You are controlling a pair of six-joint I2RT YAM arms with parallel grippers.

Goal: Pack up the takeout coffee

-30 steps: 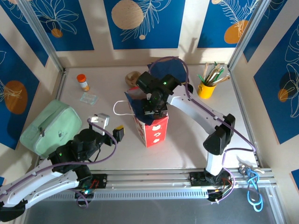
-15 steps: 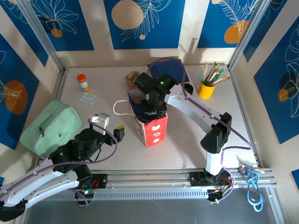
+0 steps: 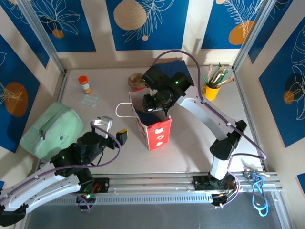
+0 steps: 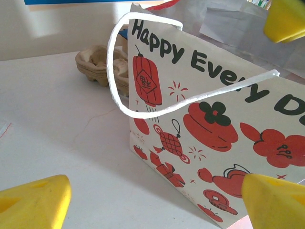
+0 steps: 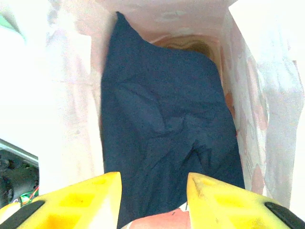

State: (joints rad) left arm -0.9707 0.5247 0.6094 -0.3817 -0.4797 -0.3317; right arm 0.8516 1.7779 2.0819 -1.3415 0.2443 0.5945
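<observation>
The takeout coffee is out of view. A red-and-white paper gift bag (image 3: pixel 155 131) with white rope handles stands upright mid-table, its printed side (image 4: pixel 214 119) facing my left wrist camera. My right gripper (image 3: pixel 157 102) hovers over the bag's mouth, open, with nothing between its yellow fingers (image 5: pixel 152 183). Below them a dark blue cloth (image 5: pixel 162 124) lies crumpled inside the bag, between its pale walls (image 5: pixel 71 95). My left gripper (image 3: pixel 110 130) is wide open to the left of the bag, well above the table (image 4: pixel 152 200), and apart from the bag.
A cardboard cup carrier (image 3: pixel 136 80) sits behind the bag (image 4: pixel 102 67). An orange-capped bottle (image 3: pixel 85 84) and a small clear packet (image 3: pixel 89 100) are at back left. A green pouch (image 3: pixel 52 130) lies at the left edge, a yellow brush pot (image 3: pixel 210 90) at back right.
My right gripper has opened, let go of the blue cloth inside the bag, and risen slightly away from the bag's mouth. The left arm has not moved.
</observation>
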